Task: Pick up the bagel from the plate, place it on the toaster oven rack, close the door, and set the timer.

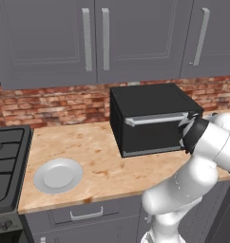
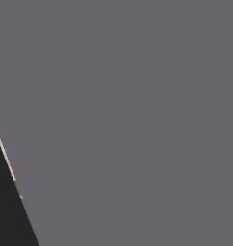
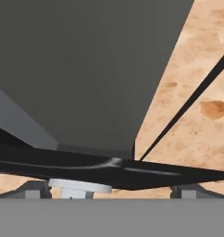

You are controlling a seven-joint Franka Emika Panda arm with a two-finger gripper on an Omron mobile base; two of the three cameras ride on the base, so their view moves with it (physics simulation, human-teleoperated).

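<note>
Toaster oven (image 1: pixel 152 118): a black box standing on the wooden desk (image 1: pixel 98 161), back against the red brick wall (image 1: pixel 50 104), under grey wall cupboards (image 1: pixel 95 38).
Door (image 1: pixel 152 130): shut against the front of the oven, its long silver bar handle (image 1: pixel 157 118) running across the upper part.
Arm (image 1: pixel 193 175): white, rising from the lower right of the left base view; its dark wrist is bent toward the right end of the oven front, just beside the end of the handle.
Jaws: spread as wide as they go, holding nothing. In the hand view only the two small grey tips (image 3: pixel 37 190) show at the bottom edge, close over a black panel edge (image 3: pixel 114 169) with the dark grey oven body above and the speckled wood of the desk to the right.
Plate (image 1: pixel 58 175): round, light grey, lying flat on the desk near its front edge, well to the left of the oven and well apart from the jaws; its top is bare.
Bagel: I cannot tell where it is with the door shut.
Rack: hidden behind the shut door.
Stove (image 1: pixel 7 166): black hob at the left end of the desk, just beside the plate.
Drawer (image 1: pixel 86 213): grey front with a silver handle, under the desk edge below the plate.
Right base view: a flat grey surface with a dark wedge at the lower left; too close to make out.
</note>
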